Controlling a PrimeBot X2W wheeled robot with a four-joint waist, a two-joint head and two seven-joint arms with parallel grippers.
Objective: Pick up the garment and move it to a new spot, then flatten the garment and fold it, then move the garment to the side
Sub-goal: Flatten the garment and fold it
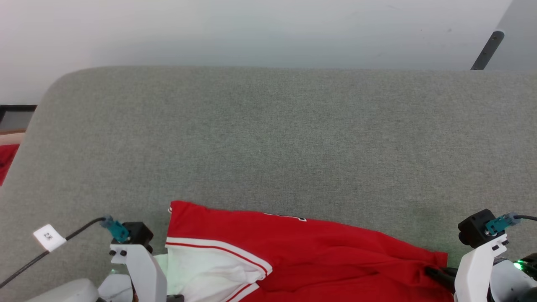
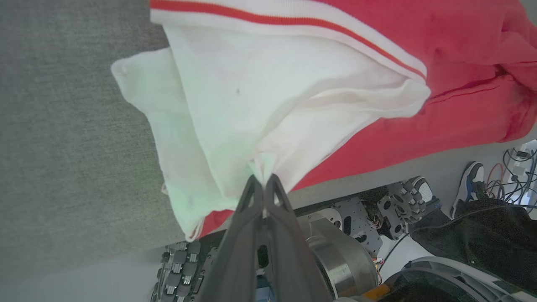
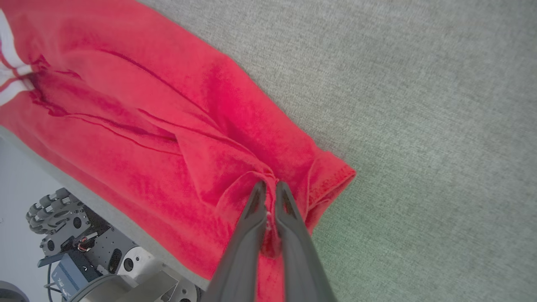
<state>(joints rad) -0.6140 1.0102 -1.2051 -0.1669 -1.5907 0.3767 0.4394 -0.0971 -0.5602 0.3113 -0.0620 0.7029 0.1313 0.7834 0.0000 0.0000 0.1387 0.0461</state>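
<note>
The garment [image 1: 319, 247], red with a white sleeve and red-and-white striped trim, lies along the near edge of the grey table. Only a sliver of its black lettering peeks out at its far edge. In the left wrist view my left gripper [image 2: 263, 180] is shut on a pinch of the white sleeve [image 2: 251, 105]. In the right wrist view my right gripper [image 3: 268, 186] is shut on a fold of the garment's red fabric [image 3: 168, 126] near its hemmed corner. In the head view the right fingers [image 1: 438, 274] reach into the garment's right end.
The grey fabric-covered table [image 1: 268, 138] stretches wide beyond the garment. A dark pole [image 1: 486, 50] stands at the far right. A red cloth [image 1: 6, 161] shows past the table's left edge. Below the table's near edge are the robot's base and wheels [image 3: 54, 209], cables and a shoe [image 2: 470, 184].
</note>
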